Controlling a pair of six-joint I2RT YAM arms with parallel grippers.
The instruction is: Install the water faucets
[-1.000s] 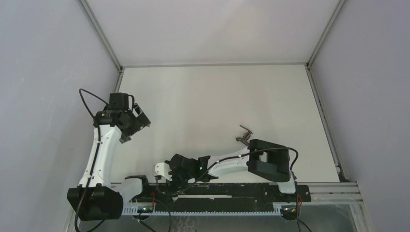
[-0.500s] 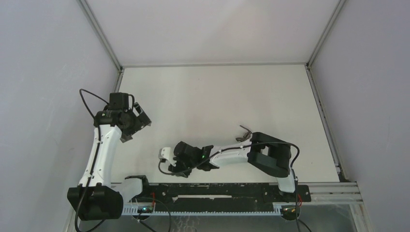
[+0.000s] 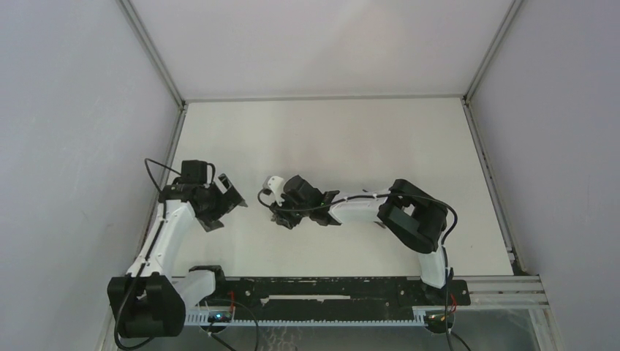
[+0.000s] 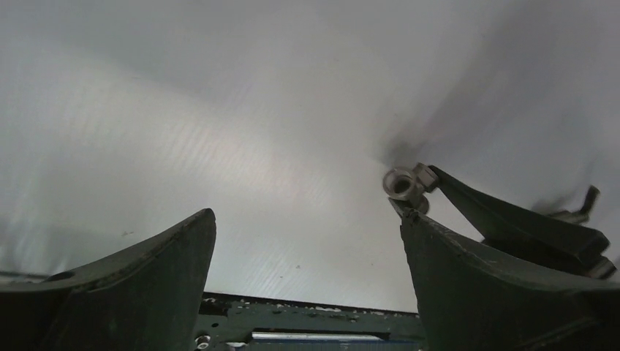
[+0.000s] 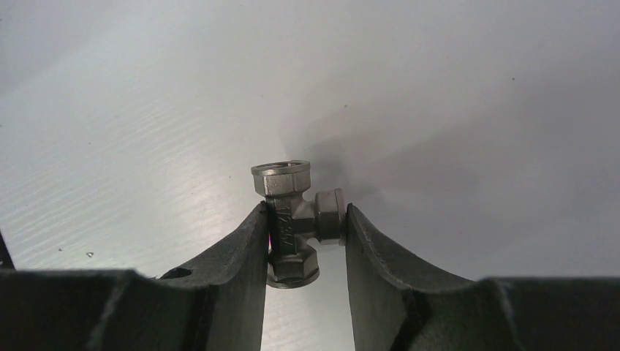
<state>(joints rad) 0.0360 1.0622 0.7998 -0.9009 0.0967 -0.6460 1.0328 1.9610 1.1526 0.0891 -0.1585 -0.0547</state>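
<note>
2 grippers sit close together over the left-centre of the white table (image 3: 329, 139), facing each other. Right gripper (image 5: 305, 212) is clamped on the short fitting (image 5: 292, 219), 1 finger on each side, pinching the tee-shaped body just below its upper hex collar. The side port points toward the right finger, and the lower hex end hangs between the fingers. Fitting is dull grey metal with an open bore at the top. Its shadow falls on the table off to the right of it, so it looks clear of the surface, but I can't confirm the gap. In the top view the right gripper (image 3: 280, 214) reaches left from a stretched-out right arm (image 3: 358, 206), and the fitting is too small to pick out there. Left gripper (image 3: 227, 205) is spread wide and holds nothing. From its wrist camera, the left gripper (image 4: 307, 219) has bare table between its fingers, and the fitting (image 4: 401, 183) shows just past the tip of its right finger, pinched in the other gripper's fingertips. The 2 grippers are near each other, not touching. Lever stem (image 4: 581, 208) lies further back at the right edge of that view, blurred and well apart from the fitting; the top view mostly hides it behind the right arm.
</note>
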